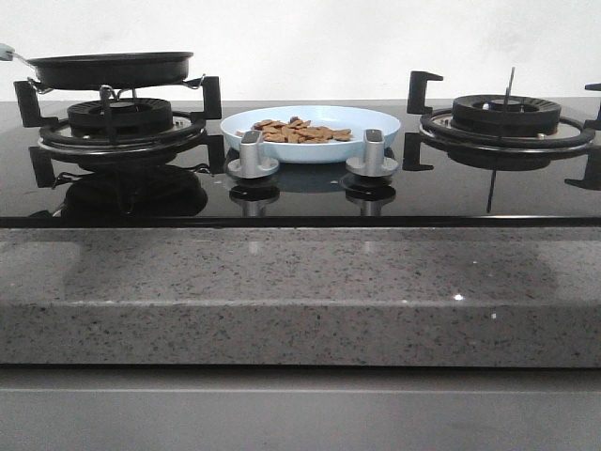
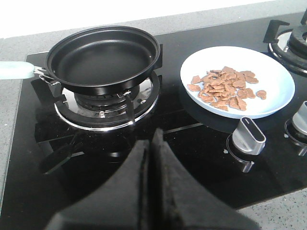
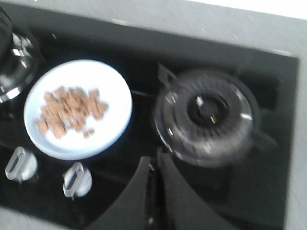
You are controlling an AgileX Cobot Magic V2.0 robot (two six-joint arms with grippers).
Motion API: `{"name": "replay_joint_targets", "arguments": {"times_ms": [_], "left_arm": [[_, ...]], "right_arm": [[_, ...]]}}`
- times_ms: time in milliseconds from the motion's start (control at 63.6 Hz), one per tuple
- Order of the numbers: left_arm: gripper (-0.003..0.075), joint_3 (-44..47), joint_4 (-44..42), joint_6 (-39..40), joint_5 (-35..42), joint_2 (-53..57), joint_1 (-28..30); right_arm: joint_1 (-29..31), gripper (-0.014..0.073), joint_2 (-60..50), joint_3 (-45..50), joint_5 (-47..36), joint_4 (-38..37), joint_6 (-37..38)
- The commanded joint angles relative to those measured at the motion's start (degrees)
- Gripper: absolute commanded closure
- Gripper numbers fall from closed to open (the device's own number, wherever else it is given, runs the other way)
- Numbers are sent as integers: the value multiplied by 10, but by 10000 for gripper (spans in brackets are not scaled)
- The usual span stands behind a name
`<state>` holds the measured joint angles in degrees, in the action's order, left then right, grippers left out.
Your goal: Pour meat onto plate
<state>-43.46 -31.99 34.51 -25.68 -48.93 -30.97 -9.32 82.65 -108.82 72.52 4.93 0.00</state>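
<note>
The small flat brown meat chunks (image 2: 223, 89) lie heaped on the wide pale-blue round plate (image 2: 276, 103) mid-hob, toward the counter's back edge. Both the left gripper (image 2: 151, 158) and right gripper (image 3: 154, 184) are pressed closed, holding nothing. A low arm sweep could knock the empty black frying pan (image 2: 103, 55) off its burner.

- Plate (image 1: 311, 123): round, shallow, pale blue, smooth raised rim; sits level on the black glass hob between the two burners, just behind the two control knobs.
- Meat (image 1: 299, 131): many small flat brown chunks, loosely heaped on the plate, apparently slightly off-centre; the right wrist view is blurred.
</note>
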Motion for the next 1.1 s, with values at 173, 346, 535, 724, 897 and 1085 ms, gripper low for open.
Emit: {"name": "replay_joint_targets", "arguments": {"times_ms": [173, 346, 535, 724, 897, 1085], "left_arm": [[741, -15, -7, 4, 36, 5, -3], [741, -15, -7, 4, 36, 5, -3], [741, -15, -7, 4, 36, 5, -3], [741, -15, -7, 4, 36, 5, -3], [741, -15, -7, 4, 36, 5, -3], [741, -15, -7, 4, 36, 5, -3]], "right_arm": [[3, 652, -215, 235, -153, -49, -4], [3, 652, -354, 431, -279, -67, -4], [3, 652, -491, 588, -362, -70, -4], [3, 652, -574, 660, -376, -70, -4], [3, 652, -591, 664, -379, -70, -4], [3, 652, -591, 664, -364, -68, -4]]}}
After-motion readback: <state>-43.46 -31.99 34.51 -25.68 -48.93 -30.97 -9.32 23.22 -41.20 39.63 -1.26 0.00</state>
